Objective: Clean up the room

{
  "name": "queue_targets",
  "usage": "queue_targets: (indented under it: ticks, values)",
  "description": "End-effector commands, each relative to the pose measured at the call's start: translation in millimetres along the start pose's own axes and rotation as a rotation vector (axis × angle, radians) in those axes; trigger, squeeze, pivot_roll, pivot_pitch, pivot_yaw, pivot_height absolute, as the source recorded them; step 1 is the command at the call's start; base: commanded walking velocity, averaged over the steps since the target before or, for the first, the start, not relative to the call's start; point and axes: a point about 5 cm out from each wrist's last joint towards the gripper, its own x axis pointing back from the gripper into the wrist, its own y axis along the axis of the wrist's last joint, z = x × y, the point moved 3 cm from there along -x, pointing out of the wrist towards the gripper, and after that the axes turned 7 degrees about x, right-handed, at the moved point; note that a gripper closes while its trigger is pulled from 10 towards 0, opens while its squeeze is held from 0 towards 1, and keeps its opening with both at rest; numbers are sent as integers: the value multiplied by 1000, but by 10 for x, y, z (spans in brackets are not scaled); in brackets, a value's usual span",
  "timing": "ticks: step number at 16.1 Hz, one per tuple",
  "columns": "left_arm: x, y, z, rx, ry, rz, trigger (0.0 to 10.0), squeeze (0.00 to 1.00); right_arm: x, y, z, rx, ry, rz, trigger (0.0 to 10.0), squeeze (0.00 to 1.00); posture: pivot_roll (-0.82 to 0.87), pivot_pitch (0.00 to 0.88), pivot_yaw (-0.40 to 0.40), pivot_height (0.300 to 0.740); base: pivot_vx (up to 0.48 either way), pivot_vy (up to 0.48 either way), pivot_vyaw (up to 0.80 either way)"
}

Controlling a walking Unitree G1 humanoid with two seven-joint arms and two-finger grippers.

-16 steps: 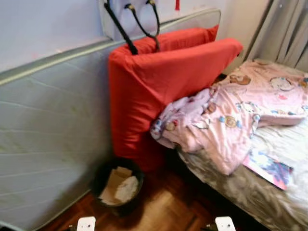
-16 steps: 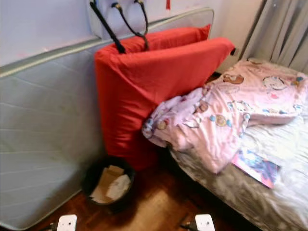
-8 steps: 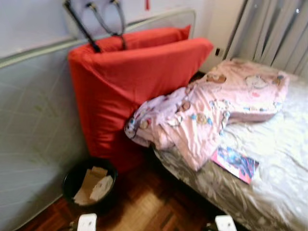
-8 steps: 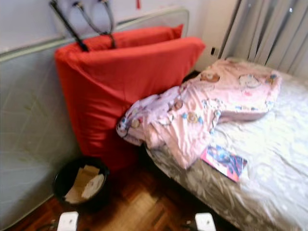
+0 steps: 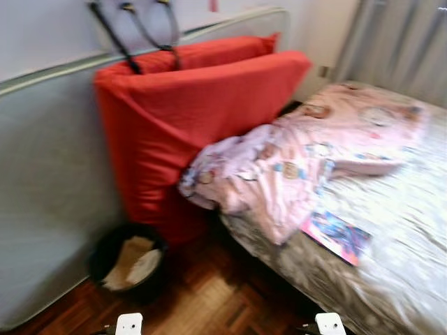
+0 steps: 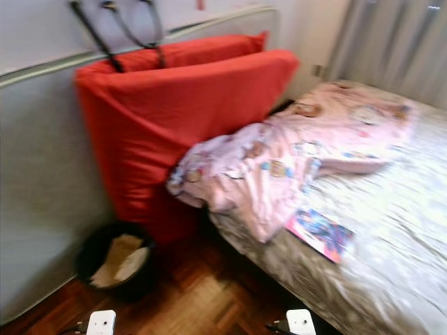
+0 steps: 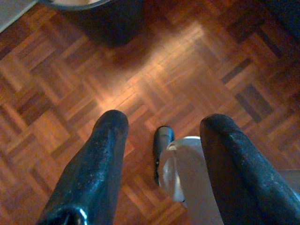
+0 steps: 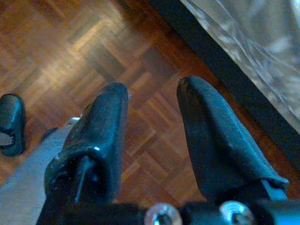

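Both arms hang idle over the parquet floor (image 7: 56, 93), left gripper (image 7: 164, 154) and right gripper (image 8: 152, 117) spread and empty. The pink blanket (image 5: 307, 164) droops off the bed (image 5: 412, 237) beside what looks like a magazine (image 5: 335, 236) (blurred); a careless tug could spill it near the wastebasket (image 5: 126, 258).

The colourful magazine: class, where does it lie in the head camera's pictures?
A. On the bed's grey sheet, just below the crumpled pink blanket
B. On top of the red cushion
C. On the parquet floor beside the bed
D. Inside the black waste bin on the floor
A. The magazine lies flat on the bed, beside the lower edge of the pink blanket; the waste bin holds only paper scraps.
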Motion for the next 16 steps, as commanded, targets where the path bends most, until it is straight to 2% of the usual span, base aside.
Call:
queue_targets:
  ticks: [1, 5, 7, 16]
  values:
    - [-45, -16, -160, -105, -87, 116, 10000, 0, -56, 712, -532, -236, -47, -120, 10000, 0, 14, 0, 33, 740, 0, 0, -669]
    - [-48, -1, -145, -128, -72, 106, 10000, 0, -56, 712, -531, -230, -43, -119, 10000, 0, 13, 0, 32, 740, 0, 0, -672]
    - [-49, 6, -143, -140, -70, 100, 10000, 0, -56, 711, -530, -228, -43, -118, 10000, 0, 13, 0, 32, 740, 0, -356, -669]
    - [-47, -4, -136, -128, -61, 105, 10000, 0, -55, 713, -533, -243, -44, -125, 10000, 0, 12, 0, 30, 740, 0, 0, -653]
